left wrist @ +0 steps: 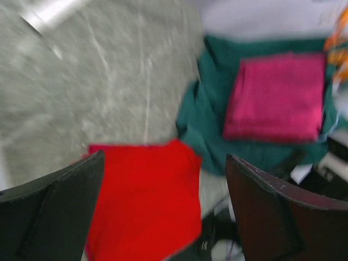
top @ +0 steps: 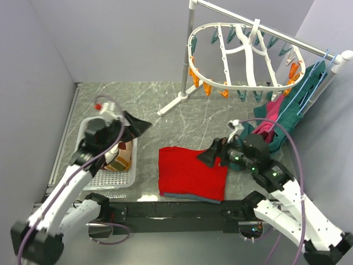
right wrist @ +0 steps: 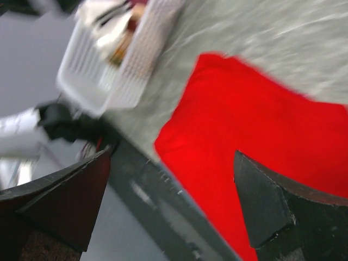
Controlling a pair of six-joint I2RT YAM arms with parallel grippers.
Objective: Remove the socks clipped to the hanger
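The white oval hanger (top: pixel 242 55) hangs from the rack rail at the back right, and its orange and teal pegs (top: pixel 205 87) dangle with nothing clipped in those I can see. A tan-brown striped sock (top: pixel 119 159) lies in the white basket (top: pixel 102 179) at the left. My left gripper (top: pixel 138 126) is open in the air just above and right of the basket, its jaws wide and empty (left wrist: pixel 164 157). My right gripper (top: pixel 209 153) stands open over the red cloth's right edge, with nothing between its fingers (right wrist: pixel 173 155).
A flat red cloth (top: pixel 190 171) lies at the centre front. Teal and pink garments (top: pixel 281 118) hang on blue hangers at the right. The rack's white post and foot (top: pixel 179 99) stand at the back centre. Grey walls close in left and right.
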